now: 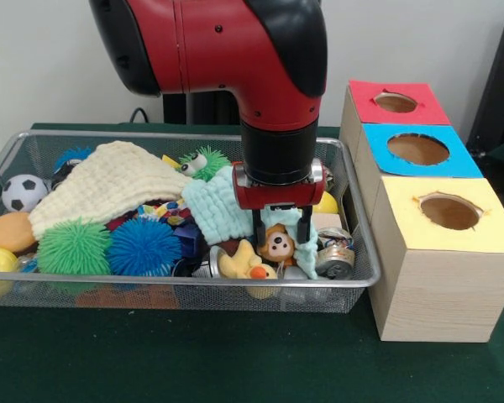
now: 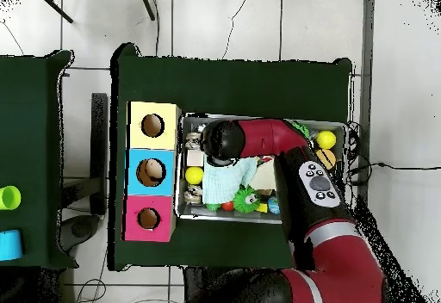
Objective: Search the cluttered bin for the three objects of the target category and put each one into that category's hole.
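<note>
Monkey [image 1: 277,244] sits between the parted jaws [image 1: 279,238], inside the bin [image 1: 357,273], not visibly clamped.

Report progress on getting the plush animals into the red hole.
Nothing looks done: the red-topped hole shows no toy, though its depths are hidden. In hand: the gripper is down in the wire-mesh bin, its fingers straddling the brown monkey. Left: the monkey, the yellow duck beside it, and the green fuzzy googly-eyed toy at the back.
</note>
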Motion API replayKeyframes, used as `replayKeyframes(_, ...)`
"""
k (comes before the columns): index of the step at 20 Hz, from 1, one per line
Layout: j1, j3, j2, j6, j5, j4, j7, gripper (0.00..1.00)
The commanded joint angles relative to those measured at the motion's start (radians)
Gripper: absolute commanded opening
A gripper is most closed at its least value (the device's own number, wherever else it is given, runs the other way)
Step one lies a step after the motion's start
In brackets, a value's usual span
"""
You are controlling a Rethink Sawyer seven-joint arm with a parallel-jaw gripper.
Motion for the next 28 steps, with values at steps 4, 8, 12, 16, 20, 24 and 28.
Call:
replayKeyframes(4, 0.014, 0.043, 0.015, -0.030, 0.005, -0.041, 0.003, 1.00)
replayKeyframes(8, 0.057, 0.015, 0.023, -0.037, 0.003, -0.061, 0.059, 1.00)
replayKeyframes(12, 0.075, 0.015, 0.031, -0.021, 0.002, -0.089, 0.043, 1.00)
replayKeyframes(16, 0.094, 0.000, 0.014, -0.001, 0.011, -0.090, 0.060, 1.00)
replayKeyframes(20, 0.102, -0.011, -0.004, 0.003, 0.020, -0.074, 0.076, 1.00)
replayKeyframes(24, 0.094, -0.008, 0.004, -0.001, 0.029, -0.068, 0.069, 1.00)
replayKeyframes(28, 0.093, -0.013, 0.007, -0.016, 0.034, -0.060, 0.076, 1.00)
